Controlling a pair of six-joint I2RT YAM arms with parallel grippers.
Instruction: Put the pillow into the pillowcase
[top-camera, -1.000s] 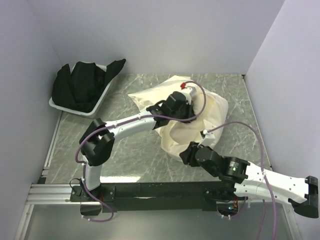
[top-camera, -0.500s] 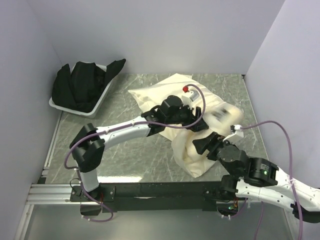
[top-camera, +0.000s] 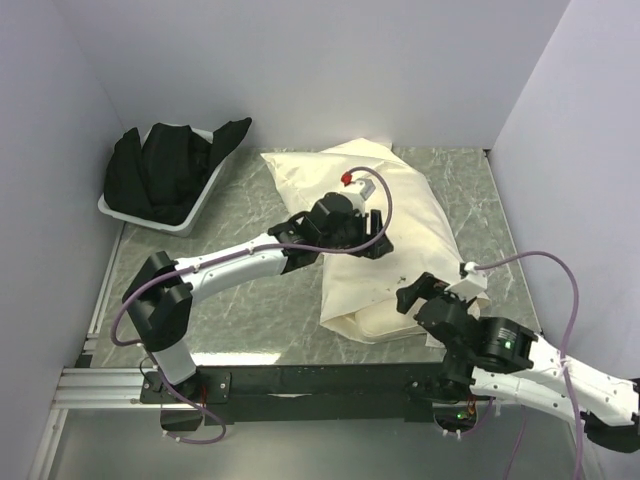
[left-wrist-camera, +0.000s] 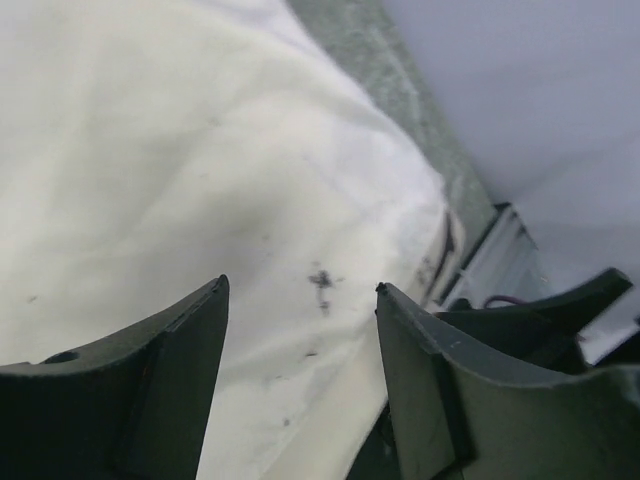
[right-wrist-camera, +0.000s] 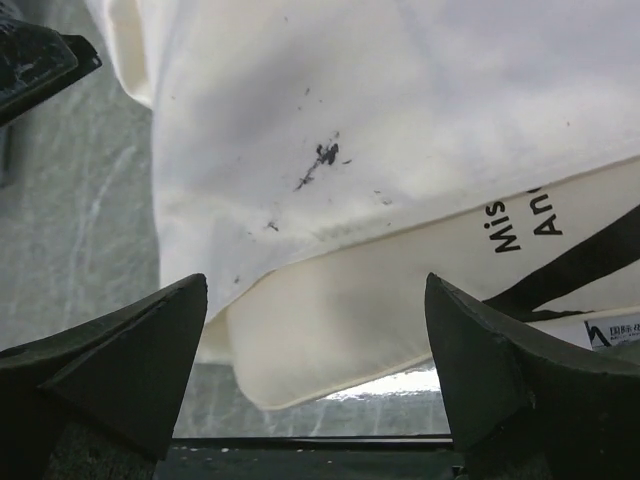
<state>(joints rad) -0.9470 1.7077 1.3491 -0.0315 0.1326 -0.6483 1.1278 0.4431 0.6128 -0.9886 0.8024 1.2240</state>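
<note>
Let go with left pincer (left-wrist-camera: 300, 285) and right pincer (right-wrist-camera: 315, 280), left both spread and empty, dropped pillowcase (top-camera: 400, 210) flat on counter (top-camera: 270, 300) with pillow (right-wrist-camera: 400, 300) inside save its lettered near end, so nearly done.

Both jaws opened, letting go; pillowcase (top-camera: 395, 195) dropped, now spread flat.
</note>
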